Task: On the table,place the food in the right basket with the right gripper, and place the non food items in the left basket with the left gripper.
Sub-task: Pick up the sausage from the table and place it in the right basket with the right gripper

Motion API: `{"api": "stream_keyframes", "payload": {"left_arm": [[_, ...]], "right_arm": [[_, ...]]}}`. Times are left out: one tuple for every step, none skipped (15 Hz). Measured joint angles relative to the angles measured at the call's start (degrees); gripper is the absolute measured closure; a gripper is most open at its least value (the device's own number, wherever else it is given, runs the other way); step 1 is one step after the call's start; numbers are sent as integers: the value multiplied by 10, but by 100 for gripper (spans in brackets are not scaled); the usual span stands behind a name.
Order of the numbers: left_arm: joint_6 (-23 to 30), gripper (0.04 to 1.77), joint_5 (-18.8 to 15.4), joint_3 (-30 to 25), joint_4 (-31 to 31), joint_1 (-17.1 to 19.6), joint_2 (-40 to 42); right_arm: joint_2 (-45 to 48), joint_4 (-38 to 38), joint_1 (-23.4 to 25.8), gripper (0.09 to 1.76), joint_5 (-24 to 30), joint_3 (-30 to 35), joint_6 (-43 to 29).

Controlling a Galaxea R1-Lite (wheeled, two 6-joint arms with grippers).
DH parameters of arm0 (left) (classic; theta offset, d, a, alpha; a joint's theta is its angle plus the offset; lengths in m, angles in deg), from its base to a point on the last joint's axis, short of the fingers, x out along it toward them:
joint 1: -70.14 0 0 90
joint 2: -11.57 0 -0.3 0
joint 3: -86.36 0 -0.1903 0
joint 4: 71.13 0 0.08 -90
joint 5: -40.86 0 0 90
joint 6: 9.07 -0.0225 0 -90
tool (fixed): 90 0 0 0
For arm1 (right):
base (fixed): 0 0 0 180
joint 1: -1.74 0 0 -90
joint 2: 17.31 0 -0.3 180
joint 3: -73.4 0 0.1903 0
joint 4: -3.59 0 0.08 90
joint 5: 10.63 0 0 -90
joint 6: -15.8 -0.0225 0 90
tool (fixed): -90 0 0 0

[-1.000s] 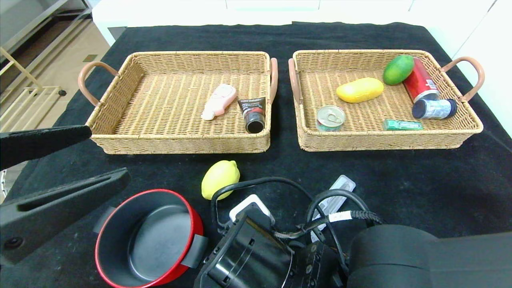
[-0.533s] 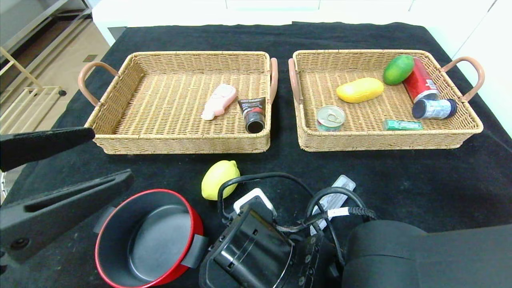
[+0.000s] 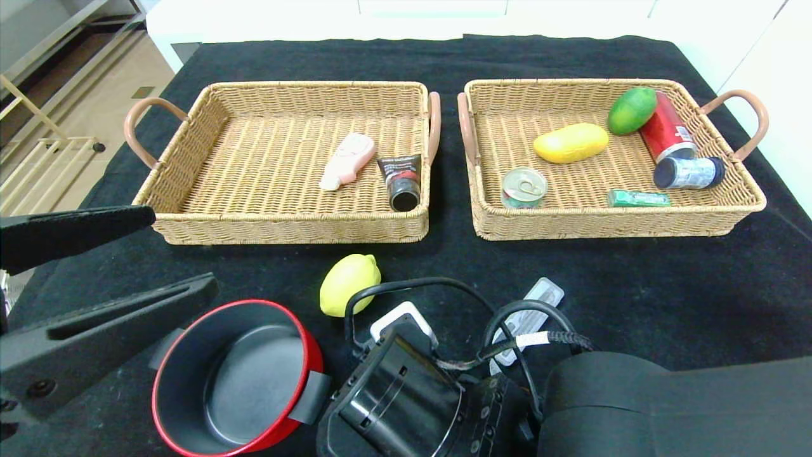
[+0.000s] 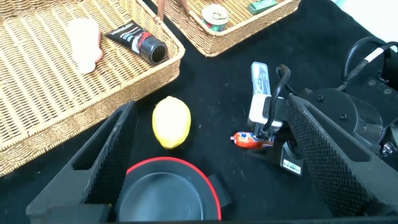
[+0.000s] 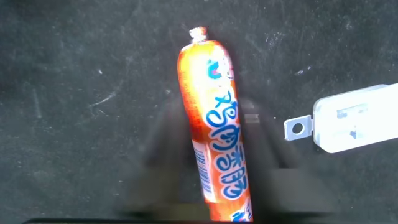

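An orange sausage [image 5: 217,130] lies on the black cloth near the table's front, and my right gripper [image 5: 214,158] is shut on it, one finger on each side. In the left wrist view the sausage [image 4: 250,140] sticks out of the right gripper [image 4: 273,132]. In the head view the right wrist [image 3: 406,387] hides both. A yellow lemon [image 3: 349,284] rests just left of that wrist. My left gripper [image 3: 181,247] hangs open at the front left, above a red-rimmed black pot [image 3: 235,377]. The left basket [image 3: 285,230] and right basket [image 3: 609,225] stand behind.
A white blister pack [image 3: 539,295] lies right of the right wrist. The left basket holds a pink tube [image 3: 347,160] and a black tube [image 3: 401,181]. The right basket holds a yellow fruit [image 3: 571,142], a green fruit [image 3: 632,109], cans and a green pack.
My right gripper has gone from open to shut on the sausage, and its wrist sank slightly. The left gripper has crept a little to the right, still open.
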Motion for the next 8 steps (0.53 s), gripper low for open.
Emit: {"api": "stream_keyframes", "payload": {"left_arm": [[0, 9, 0, 0, 0, 0, 0], [0, 9, 0, 0, 0, 0, 0], [0, 9, 0, 0, 0, 0, 0], [0, 9, 0, 0, 0, 0, 0], [0, 9, 0, 0, 0, 0, 0], [0, 9, 0, 0, 0, 0, 0], [0, 9, 0, -1, 0, 0, 0], [0, 9, -1, -1, 0, 0, 0]], "right_arm": [[0, 0, 0, 139, 0, 0, 0], [-1, 0, 0, 139, 0, 0, 0], [-1, 0, 0, 139, 0, 0, 0], [-1, 0, 0, 139, 0, 0, 0], [-1, 0, 0, 139, 0, 1, 0], [-1, 0, 0, 139, 0, 1, 0], [-1, 0, 0, 139, 0, 1, 0], [-1, 0, 0, 139, 0, 1, 0]]}}
